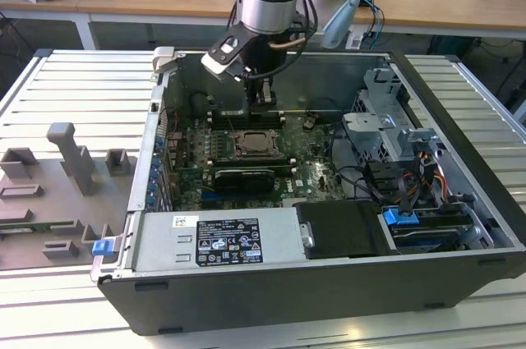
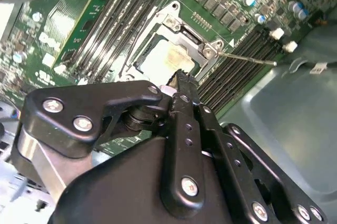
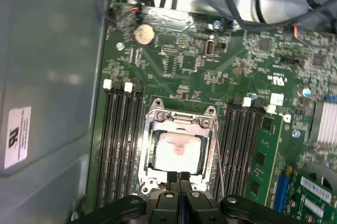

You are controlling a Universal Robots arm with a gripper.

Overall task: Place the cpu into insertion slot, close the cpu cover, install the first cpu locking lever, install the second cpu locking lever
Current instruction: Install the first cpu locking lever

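The cpu (image 3: pixel 179 151) lies in the insertion slot (image 1: pixel 257 145), its pale metal top showing a pinkish smear. The cpu cover (image 3: pixel 181 121) lies flat over it as a silvery frame, and the chip (image 2: pixel 167 58) shows through its window. A thin wire locking lever (image 2: pixel 247 58) sticks out from one corner of the cover (image 2: pixel 185 35), and it runs along one side of the socket in the first wrist view (image 3: pixel 217 155). My gripper (image 3: pixel 179 177) hangs shut just above the socket's edge, with nothing held between its fingers (image 2: pixel 184 84).
Rows of black memory slots (image 3: pixel 118 139) flank the socket on both sides. The open computer case has a grey wall (image 3: pixel 47 76), a drive cage (image 1: pixel 386 119) with cables, and a power supply (image 1: pixel 222 242) at the front. A grey fixture tray (image 1: pixel 57 193) lies at the exterior view's left.
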